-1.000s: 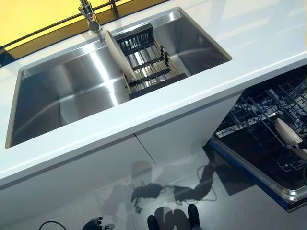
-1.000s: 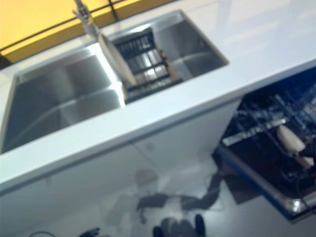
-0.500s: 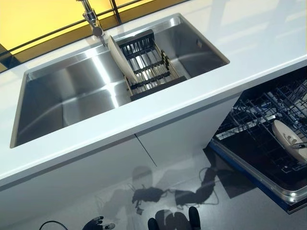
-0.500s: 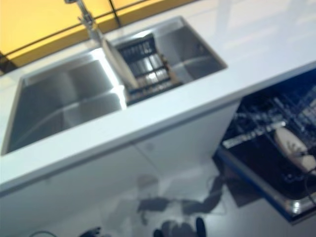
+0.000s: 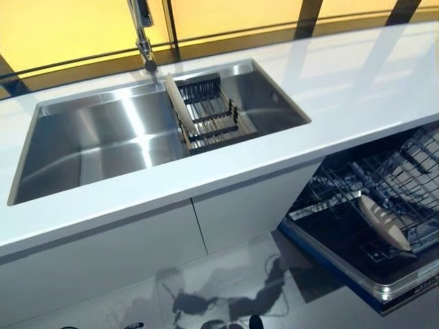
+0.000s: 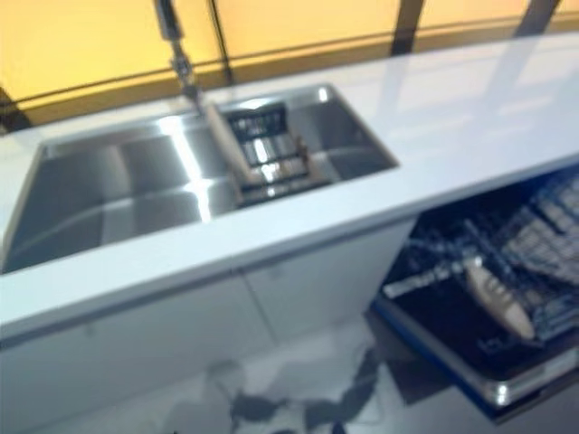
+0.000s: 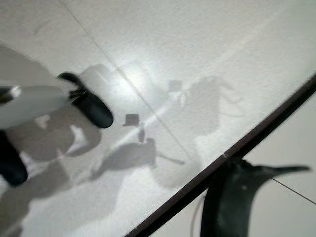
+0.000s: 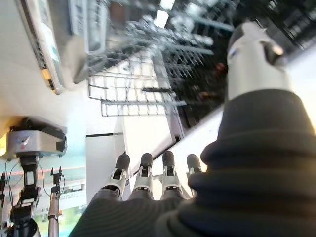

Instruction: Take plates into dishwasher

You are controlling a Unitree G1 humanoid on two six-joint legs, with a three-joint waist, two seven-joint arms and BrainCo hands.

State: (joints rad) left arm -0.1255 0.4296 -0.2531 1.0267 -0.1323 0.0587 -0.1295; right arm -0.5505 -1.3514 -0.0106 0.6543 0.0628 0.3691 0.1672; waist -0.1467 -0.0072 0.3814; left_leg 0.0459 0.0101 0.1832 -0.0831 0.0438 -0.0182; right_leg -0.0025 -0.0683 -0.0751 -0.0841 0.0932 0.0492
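One cream plate [image 5: 174, 103] stands on edge at the left end of a black dish rack [image 5: 214, 116] inside the steel sink [image 5: 96, 140]. A second cream plate [image 5: 384, 223] leans in the pulled-out lower rack of the dishwasher [image 5: 357, 199] at the right, with no hand touching it. My right hand [image 8: 165, 175] shows in its wrist view with straight fingers and nothing in them, the wire rack [image 8: 143, 89] beyond it. Only a dark sliver of my left hand [image 5: 132, 326] shows, low at the bottom edge over the floor.
A white counter [image 5: 343, 82] runs around the sink, with a tap [image 5: 142, 31] behind it and white cabinet doors [image 5: 137, 253] below. The dishwasher's open front [image 5: 322, 257] juts out over the grey floor at the lower right.
The camera has swung, so the whole picture has shifted and levelled. The plate in the dishwasher rack now stands alone, further in from the right edge.
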